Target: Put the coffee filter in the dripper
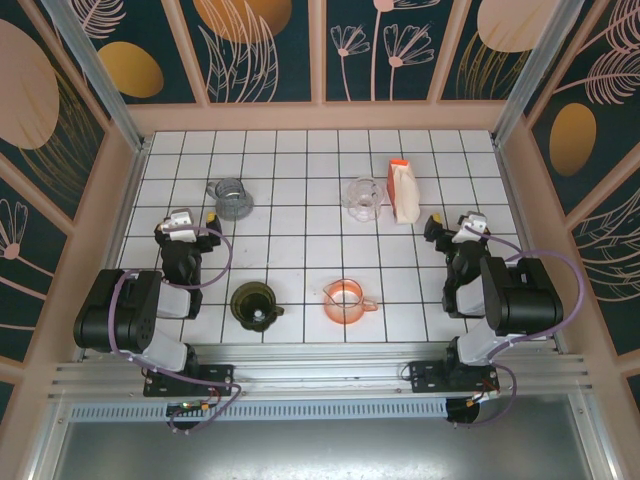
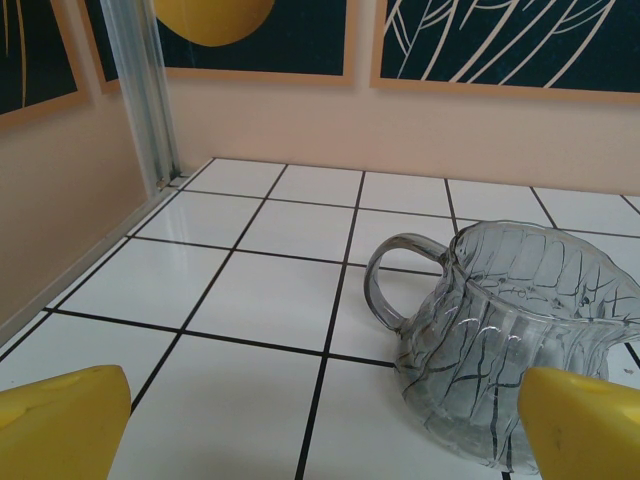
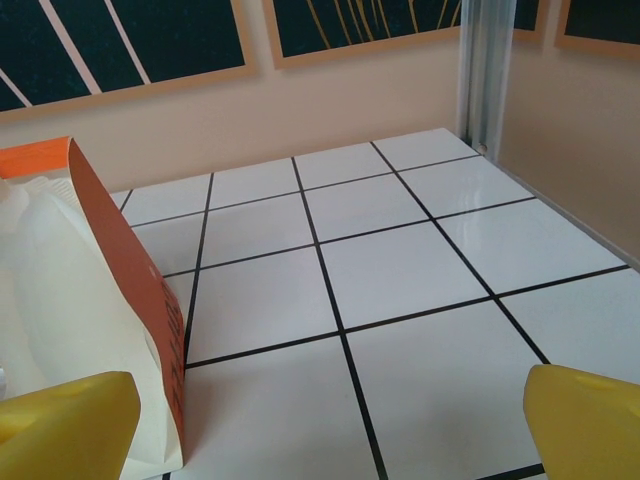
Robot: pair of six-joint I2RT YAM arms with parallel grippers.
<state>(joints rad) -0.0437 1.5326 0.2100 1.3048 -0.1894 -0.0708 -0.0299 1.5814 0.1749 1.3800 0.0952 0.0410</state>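
The coffee filter pack (image 1: pixel 403 192), orange and white, is sitting at about 2 o'clock from the middle of the tiled surface (image 1: pixel 300 170), outside every vessel. A clear glass vessel (image 1: pixel 362 197) is standing just beside it at its 9 o'clock. The dark green dripper (image 1: pixel 254 303) is sitting well apart from the pack, at about 7 o'clock from the middle and near the front edge. An orange cup (image 1: pixel 347 300) with a handle is standing at the dripper's 3 o'clock. A grey glass pitcher (image 1: pixel 232 198) is sitting at 10 o'clock from the middle.

The right pincer (image 1: pixel 458 222) is hanging at 4 o'clock of the pack, released and grasping nothing. The left pincer (image 1: pixel 190 218) is hanging at 8 o'clock of the pitcher, likewise spread wide and empty.

The overhead view is giving the whole layout. The right wrist view is adding the pack's orange side panel and bulging white paper at 9 o'clock, close to one yellow fingertip (image 3: pixel 60 425). The left wrist view is adding the pitcher's ribbed wall and its handle turning toward 9 o'clock, with the body just beside the fingertip at 4 o'clock.

A band of open tiles is running across the surface between the far row of vessels and the near pair. In the right wrist view open tiles are stretching from between the fingertips to the peach wall (image 3: pixel 330 110) and an aluminium post (image 3: pixel 485 70) at 1 o'clock. In the left wrist view open tiles are reaching toward the wall at 9 o'clock.
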